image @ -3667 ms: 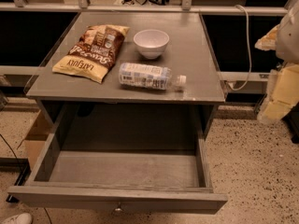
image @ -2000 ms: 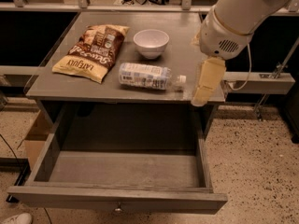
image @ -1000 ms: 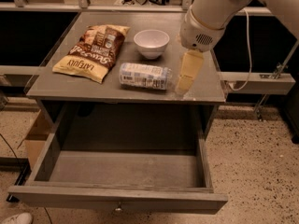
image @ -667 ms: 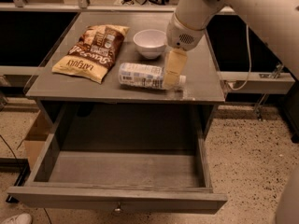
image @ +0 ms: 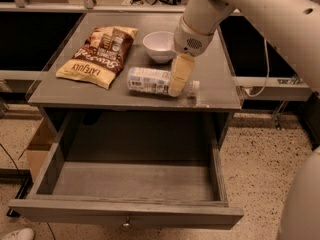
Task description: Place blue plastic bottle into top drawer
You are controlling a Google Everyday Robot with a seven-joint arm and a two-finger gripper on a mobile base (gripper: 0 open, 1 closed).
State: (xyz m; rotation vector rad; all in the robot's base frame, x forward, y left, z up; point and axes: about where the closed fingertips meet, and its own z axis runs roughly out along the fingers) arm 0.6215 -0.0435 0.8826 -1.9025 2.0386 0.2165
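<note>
The blue plastic bottle (image: 148, 80) lies on its side on the grey cabinet top (image: 215, 84), its white cap pointing right. My gripper (image: 177, 84) hangs from the white arm directly over the bottle's cap end and covers part of it. The top drawer (image: 125, 209) is pulled wide open below the cabinet top and nothing lies in it. Its small knob shows at the middle of the front panel.
A white bowl (image: 159, 46) stands just behind the bottle. A brown-yellow chip bag (image: 98, 55) lies at the left of the top. A cardboard box (image: 37, 149) sits on the speckled floor to the drawer's left. Cables and rails run along the right.
My arm has swung in from the right and moved left over the cabinet top, coming down onto the bottle's cap end. The bottle, bowl, bag and drawer have not moved.
</note>
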